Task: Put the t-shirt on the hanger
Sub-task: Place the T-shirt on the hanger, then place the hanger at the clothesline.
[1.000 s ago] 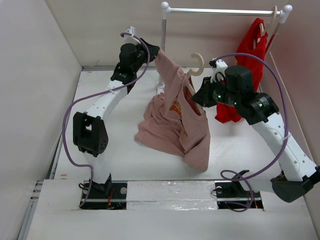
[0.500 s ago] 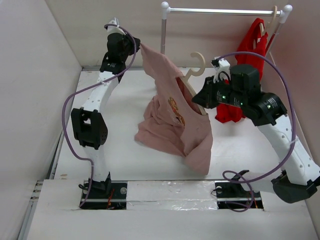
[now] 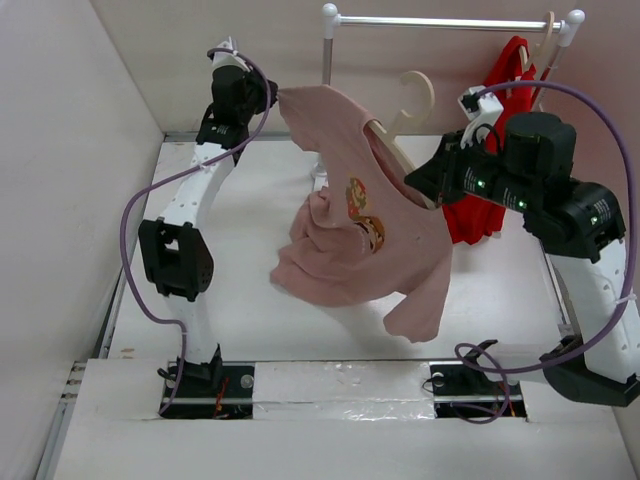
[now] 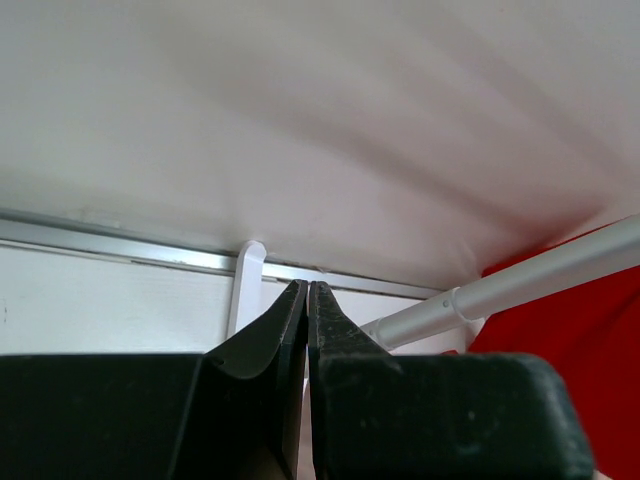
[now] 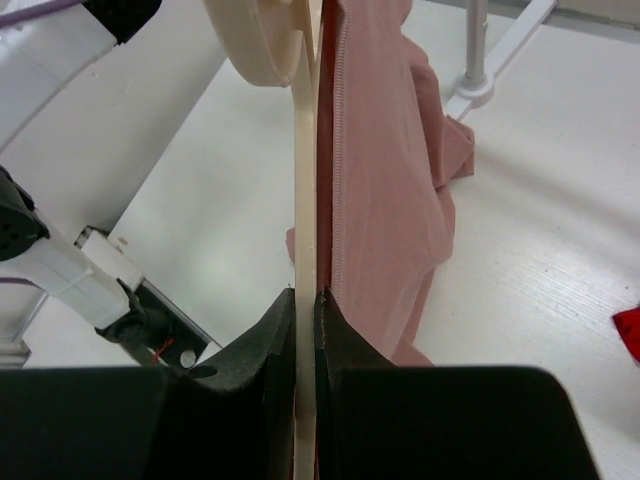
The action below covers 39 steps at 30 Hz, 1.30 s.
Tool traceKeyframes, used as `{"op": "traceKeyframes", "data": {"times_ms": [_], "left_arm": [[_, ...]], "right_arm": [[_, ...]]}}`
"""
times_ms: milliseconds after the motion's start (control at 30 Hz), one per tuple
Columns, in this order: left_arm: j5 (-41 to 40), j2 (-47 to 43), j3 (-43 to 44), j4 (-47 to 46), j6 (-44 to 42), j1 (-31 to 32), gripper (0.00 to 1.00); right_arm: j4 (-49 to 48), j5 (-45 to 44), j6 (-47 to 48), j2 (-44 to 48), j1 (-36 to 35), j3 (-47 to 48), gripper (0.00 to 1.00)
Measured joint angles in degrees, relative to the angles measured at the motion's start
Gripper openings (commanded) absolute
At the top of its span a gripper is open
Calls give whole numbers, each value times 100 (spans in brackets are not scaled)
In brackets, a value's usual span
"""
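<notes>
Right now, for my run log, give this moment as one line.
left gripper: shut on t-shirt edge, raised | right gripper: shut on hanger | t-shirt: lifted, partly on hanger

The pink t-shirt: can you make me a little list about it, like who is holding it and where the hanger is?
t-shirt: dusty pink, held up and stretched between the two arms, lower part sagging toward the table
hanger: cream wood, hook poking out above the shirt, one arm seemingly inside the neck
left jaws: shut on a shirt edge, high near the back wall
right jaws: shut on the hanger's arm, pink cloth right beside it
behind: red garment hanging on the rail
</notes>
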<state>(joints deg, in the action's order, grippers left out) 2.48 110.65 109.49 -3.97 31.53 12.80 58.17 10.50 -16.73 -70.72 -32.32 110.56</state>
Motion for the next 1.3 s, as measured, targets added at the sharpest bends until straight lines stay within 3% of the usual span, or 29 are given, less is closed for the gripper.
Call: {"op": "traceKeyframes", "data": {"times_ms": [200,333,433,633,933,1300], "left_arm": [[107,-203,9,87,4,-31,0],[190,-542,-245,66,-17,109,0],[446,-868,-568,35,-59,271,24],[846,-1637,-1390,245,-85,649,41],[680,-3558,-2806,1064,-520,1578,41],[365,-4736,-3285,1561,-920,1733,42]], "right_arm": [[461,-306,55,-658,9,1679,0],[251,-544,0,-289,96,1167,0],[133,-673,-109,7,367,476,0],[-260,-1145,-236,-417,1106,245,0],[-693,-1626,-234,-1497,2306,743,0],[-1502,-1268,-382,-2234,3462,1084,0]]}}
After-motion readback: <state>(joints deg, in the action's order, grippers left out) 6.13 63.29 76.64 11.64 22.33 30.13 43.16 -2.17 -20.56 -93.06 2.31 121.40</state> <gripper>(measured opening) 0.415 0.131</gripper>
